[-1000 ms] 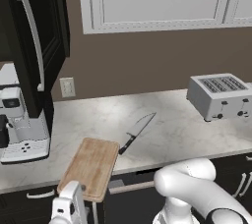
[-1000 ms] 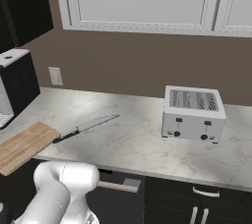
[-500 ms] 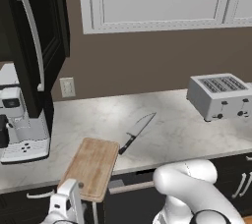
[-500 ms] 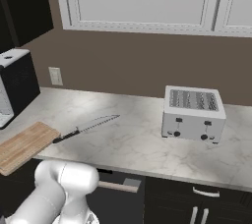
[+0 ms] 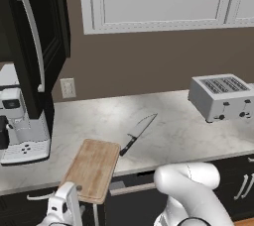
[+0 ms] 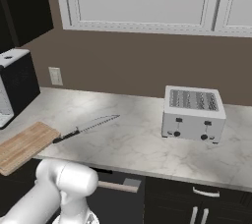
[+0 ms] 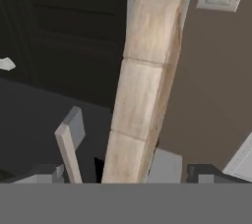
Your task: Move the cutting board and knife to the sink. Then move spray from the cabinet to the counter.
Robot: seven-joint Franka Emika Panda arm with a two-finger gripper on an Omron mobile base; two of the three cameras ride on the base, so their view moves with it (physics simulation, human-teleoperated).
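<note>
You're working step one: getting the board [image 5: 93, 169] off the counter [image 5: 183, 133] toward the sink. Nothing's been lifted yet, by the look of it.

The gripper [image 7: 120, 164] is sitting low at the counter's front edge, near its left end, w/ jaws spread wide. In the hand view the board's overhanging end is running up between the fingers [image 7: 70, 142], seen edge-on as a pale strip. Can't tell if either finger is touching it; looks like neither is pinching yet.

Next move, as I'm reading it: you're needing to close on that overhang, then lift and slide the board clear w/o tipping it. The grip is near one end only, so expect it to sag or pivot. Watch the knife [image 5: 137, 133] too.

The board is lying flat at the front edge, left part of the counter, its near end hanging past the edge over the dark cabinet fronts. It's light-brown wood, rectangular, rounded corners, faint plank seams. The knife is lying just beside its back right corner, black handle toward the board, silvery blade pointing to the back wall; touching or not, can't tell.

A toaster [image 5: 222, 96] is standing well apart at the right, and a coffee machine [image 5: 20, 126] at the left.
</note>
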